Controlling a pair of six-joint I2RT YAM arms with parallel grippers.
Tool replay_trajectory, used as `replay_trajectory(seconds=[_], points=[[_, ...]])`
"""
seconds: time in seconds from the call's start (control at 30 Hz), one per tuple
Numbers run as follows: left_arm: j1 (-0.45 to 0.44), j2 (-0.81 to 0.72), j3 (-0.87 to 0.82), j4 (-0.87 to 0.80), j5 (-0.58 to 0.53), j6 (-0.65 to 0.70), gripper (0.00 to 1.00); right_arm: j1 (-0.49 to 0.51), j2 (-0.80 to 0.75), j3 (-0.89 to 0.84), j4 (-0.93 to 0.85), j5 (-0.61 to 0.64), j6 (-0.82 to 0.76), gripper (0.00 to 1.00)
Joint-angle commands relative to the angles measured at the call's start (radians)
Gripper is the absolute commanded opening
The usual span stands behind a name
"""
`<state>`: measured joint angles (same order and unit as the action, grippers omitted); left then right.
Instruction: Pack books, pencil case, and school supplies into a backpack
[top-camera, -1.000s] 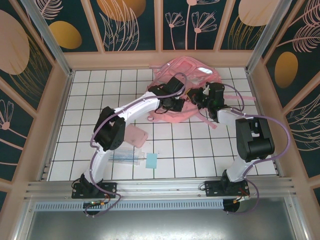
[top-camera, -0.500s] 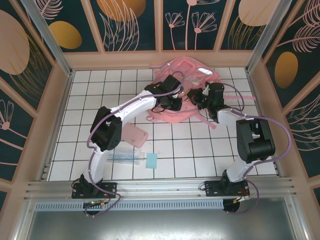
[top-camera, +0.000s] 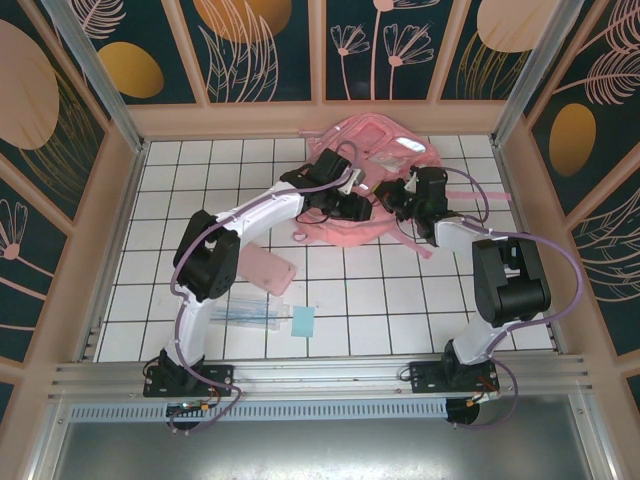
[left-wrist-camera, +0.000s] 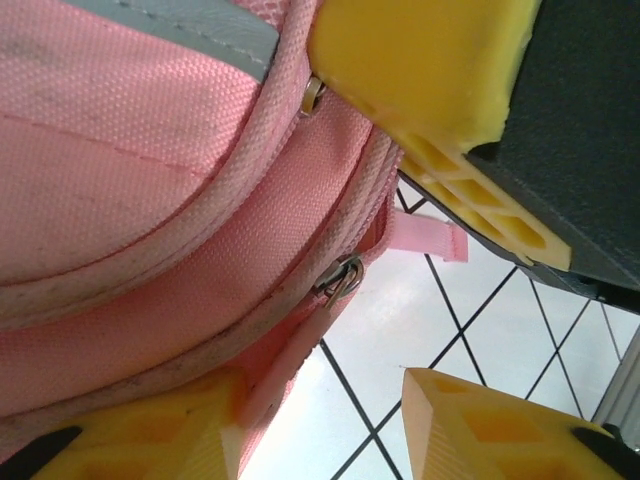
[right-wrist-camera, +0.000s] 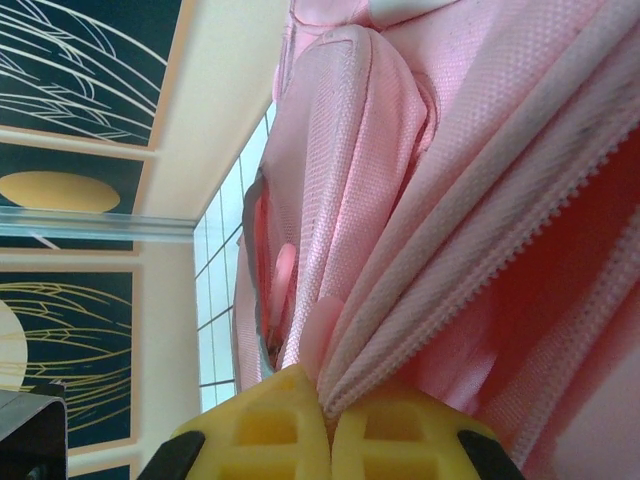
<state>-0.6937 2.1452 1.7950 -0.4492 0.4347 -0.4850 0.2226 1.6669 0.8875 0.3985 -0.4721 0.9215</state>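
Observation:
The pink backpack (top-camera: 372, 160) lies at the back of the table. Its zip seam (left-wrist-camera: 200, 250) runs across the left wrist view. My left gripper (top-camera: 357, 206) (left-wrist-camera: 320, 435) stands open at the bag's near edge. The metal zip slider (left-wrist-camera: 342, 278) hangs just above the jaws, its pink pull tab resting against one finger (left-wrist-camera: 150, 430). My right gripper (top-camera: 393, 203) (right-wrist-camera: 330, 420) is shut on a fold of the backpack's zip edge (right-wrist-camera: 450, 290). The pink pencil case (top-camera: 268, 270), the clear packet (top-camera: 248, 314) and the light-blue pad (top-camera: 303, 322) lie near the left arm. The book is out of view.
The right gripper's yellow finger (left-wrist-camera: 420, 60) hangs close over the left gripper's jaws. A pink strap end (left-wrist-camera: 428, 236) lies on the white tiles. Low walls (top-camera: 128, 230) ring the table; open tiles (top-camera: 400, 300) lie in front of the bag.
The left arm's elbow has swung left and its wrist has shifted slightly toward the back along the bag. The right arm holds its place.

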Motion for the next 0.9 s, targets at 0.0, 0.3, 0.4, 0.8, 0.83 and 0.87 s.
replay_trajectory(seconds=[0.0, 0.3, 0.4, 0.8, 0.83, 0.87], points=[[0.019, -0.013, 0.020, 0.209, 0.003, -0.022, 0.45, 0.017, -0.037, 0.010, 0.022, -0.025, -0.039, 0.00], [0.019, -0.026, 0.029, 0.228, -0.039, -0.042, 0.38, 0.017, -0.034, 0.008, 0.024, -0.033, -0.038, 0.00], [0.020, -0.015, 0.035, 0.222, -0.049, -0.042, 0.34, 0.018, -0.030, 0.009, 0.031, -0.038, -0.036, 0.00], [0.020, 0.005, 0.065, 0.094, -0.189, 0.052, 0.01, 0.016, -0.032, 0.020, 0.008, -0.039, -0.046, 0.00], [0.019, -0.002, 0.065, 0.075, -0.209, 0.072, 0.00, 0.014, -0.032, 0.020, 0.004, -0.037, -0.050, 0.00], [0.019, -0.008, 0.064, 0.057, -0.230, 0.091, 0.00, 0.014, -0.033, 0.020, -0.002, -0.033, -0.055, 0.00]])
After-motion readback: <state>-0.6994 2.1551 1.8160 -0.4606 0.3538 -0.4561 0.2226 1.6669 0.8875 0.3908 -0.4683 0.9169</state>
